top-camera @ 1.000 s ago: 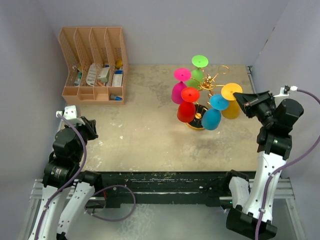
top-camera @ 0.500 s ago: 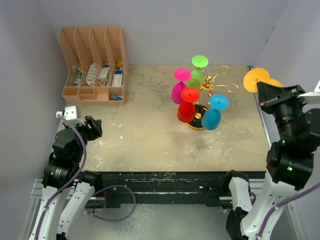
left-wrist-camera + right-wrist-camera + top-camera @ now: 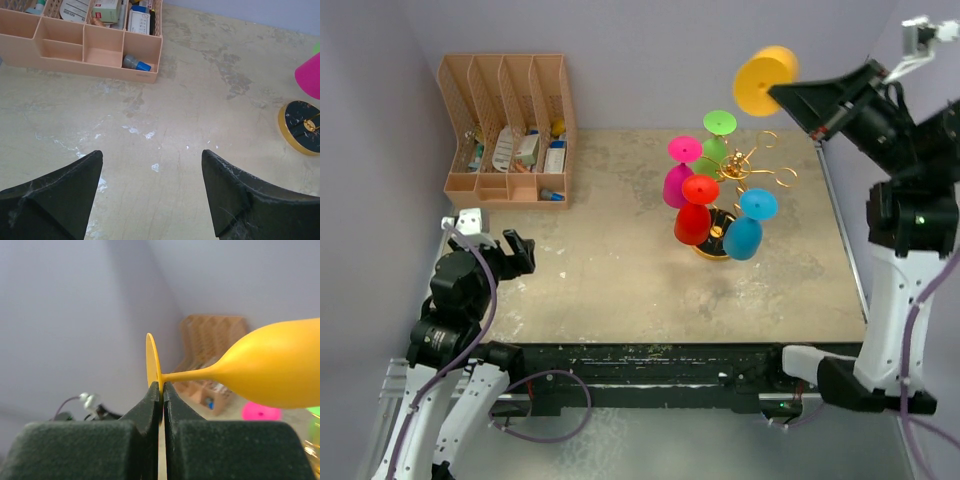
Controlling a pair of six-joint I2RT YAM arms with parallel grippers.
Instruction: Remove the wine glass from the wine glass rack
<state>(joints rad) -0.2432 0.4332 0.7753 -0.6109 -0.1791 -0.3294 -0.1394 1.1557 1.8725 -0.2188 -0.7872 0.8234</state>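
The right gripper (image 3: pixel 782 92) is clamped shut on the yellow wine glass (image 3: pixel 765 80), holding it high in the air over the far right part of the table (image 3: pixel 620 280), well apart from the wine glass rack (image 3: pixel 758 168) and off its arms. In the right wrist view the two fingers (image 3: pixel 145 407) pinch the round foot (image 3: pixel 151 357), which is seen edge-on, and the bowl (image 3: pixel 270 372) reaches out to the right with the glass lying sideways. The rack stands on the far right half of the table, its gold loops spreading above a round dark base (image 3: pixel 302 127). Four glasses hang on it upside down: a pink glass (image 3: pixel 678 180) and a green glass (image 3: pixel 718 130) on the far left side, a red glass (image 3: pixel 695 215) and a blue glass (image 3: pixel 748 230) on the near side. The left gripper (image 3: pixel 520 252) hovers over the near left of the table with its jaws wide apart and nothing between them. A tan organiser (image 3: pixel 505 130) with small items in it stands at the far left corner
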